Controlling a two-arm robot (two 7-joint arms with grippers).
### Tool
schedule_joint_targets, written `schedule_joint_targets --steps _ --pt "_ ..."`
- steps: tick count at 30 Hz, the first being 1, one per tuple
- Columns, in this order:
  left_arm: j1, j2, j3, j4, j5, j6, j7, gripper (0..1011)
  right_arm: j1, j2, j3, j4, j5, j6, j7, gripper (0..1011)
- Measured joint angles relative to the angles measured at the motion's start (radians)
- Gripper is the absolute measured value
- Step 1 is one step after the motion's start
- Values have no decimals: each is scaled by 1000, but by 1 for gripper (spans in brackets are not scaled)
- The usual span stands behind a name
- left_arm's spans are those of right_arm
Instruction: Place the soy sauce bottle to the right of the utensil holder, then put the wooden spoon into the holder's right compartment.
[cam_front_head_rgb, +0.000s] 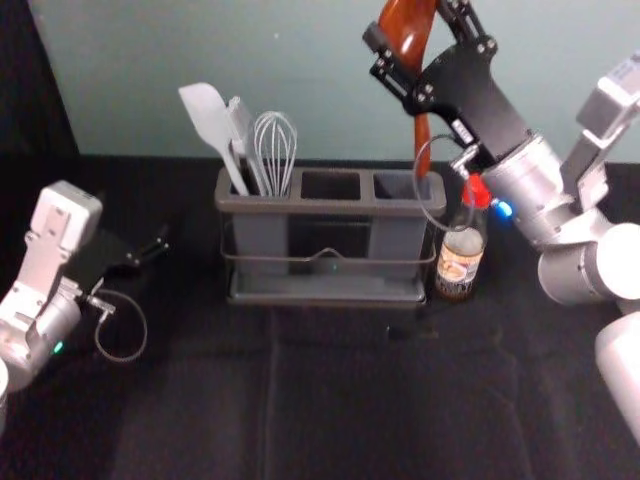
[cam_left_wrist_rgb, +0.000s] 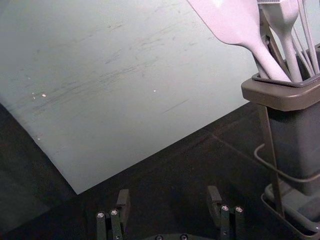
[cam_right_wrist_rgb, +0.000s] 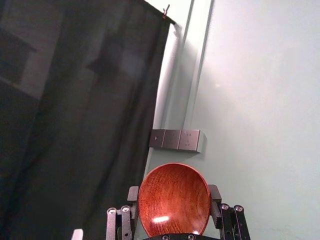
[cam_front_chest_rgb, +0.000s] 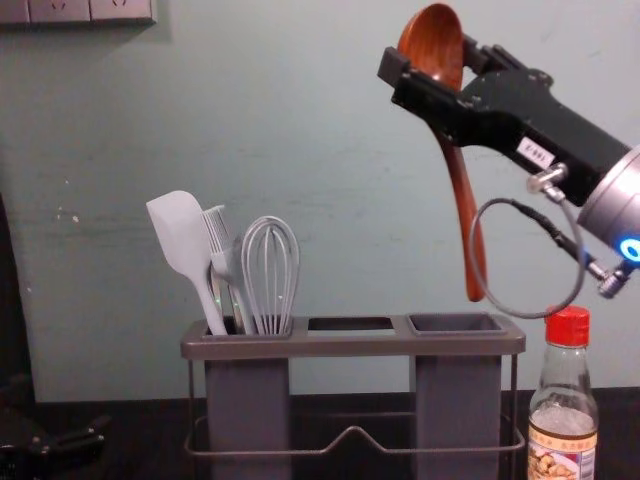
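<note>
The right hand (cam_front_chest_rgb: 435, 62) is closed around the bowl of the wooden spoon (cam_front_chest_rgb: 465, 200), high above the right compartment (cam_front_chest_rgb: 457, 323), with the handle pointing down and a little tilted. From here the depth is difficult to judge, so the tip is perhaps nearer the far edge than the middle. If the hand goes straight down, the tip may hit the rim, and the spoon could then turn, because its rounded bowl gives a slippery grip. The soy sauce bottle (cam_front_chest_rgb: 565, 420) stands upright just to the right of the utensil holder (cam_front_chest_rgb: 350, 345); the loop of cable (cam_front_chest_rgb: 522, 315), hanging close to its cap, could catch it and tip it over.

The spoon is glossy reddish wood, its handle gently curved. The bottle is clear glass with a red cap. The holder has smooth grey cups in a thin wire frame, with a flat pale spatula (cam_front_chest_rgb: 182, 235) and a rounded whisk (cam_front_chest_rgb: 271, 265) at left. The left hand (cam_left_wrist_rgb: 168, 192) waits empty, fingers wide apart, left of the holder above the dark surface (cam_front_head_rgb: 330, 400).
</note>
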Motion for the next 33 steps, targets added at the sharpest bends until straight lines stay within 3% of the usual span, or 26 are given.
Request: schedule_joint_targets --steps 15,33 --pt "0 0 0 0 0 0 0 1005 41 -51 -11 135 -17 -55 5 838" --pt "0 0 0 0 0 0 0 1005 -33 -53 -7 124 -32 -84 4 838"
